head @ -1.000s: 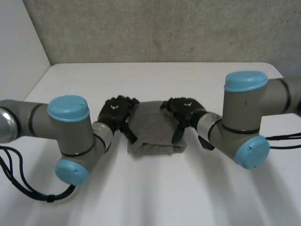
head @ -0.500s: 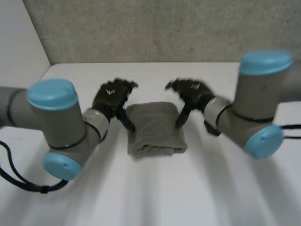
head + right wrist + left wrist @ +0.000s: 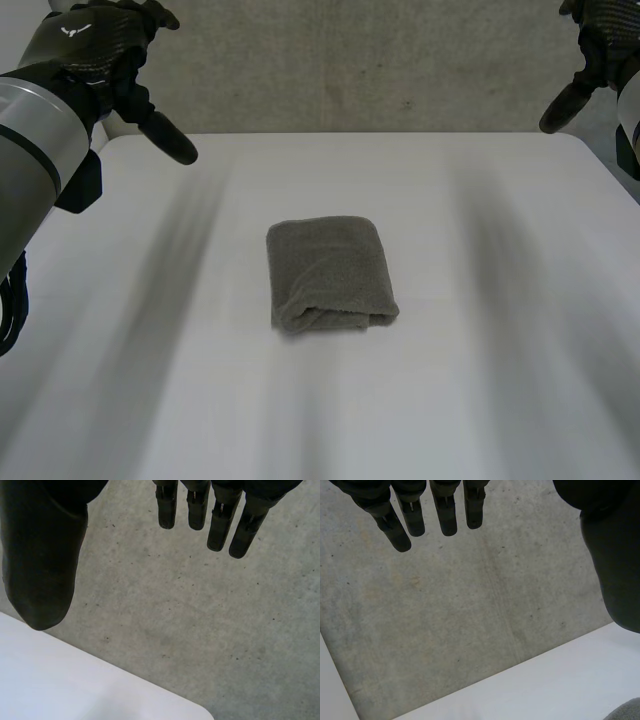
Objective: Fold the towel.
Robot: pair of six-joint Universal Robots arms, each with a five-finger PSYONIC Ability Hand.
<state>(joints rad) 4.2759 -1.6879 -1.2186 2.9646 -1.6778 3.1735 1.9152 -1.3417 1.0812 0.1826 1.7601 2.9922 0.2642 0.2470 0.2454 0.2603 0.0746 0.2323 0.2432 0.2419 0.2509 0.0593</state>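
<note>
Towel [image 3: 330, 275] lay folded into a small thick rectangle on the table [image 3: 480, 400]. It sat about midway between the two hands and well apart from both. Its layered ends showed along the edge nearest the robot, and the other edges looked smooth.

Left hand [image 3: 92, 48] was held high above the table, off to the towel's left and clear of it. In the left wrist view its fingers [image 3: 445, 510] were straight and slightly spread, with the thumb [image 3: 615, 555] standing well away from them. Nothing lay between them or was held. A grey corner of the towel showed beyond the thumb tip, not touching it.

Right hand [image 3: 603, 25] was likewise raised, off to the towel's right and clear of it. In the right wrist view its fingers [image 3: 220, 515] hung straight, the thumb [image 3: 45, 555] was set wide apart, and the hand was empty.

A concrete wall [image 3: 350, 60] stood beyond both sets of fingertips, with the table's far edge below it.
</note>
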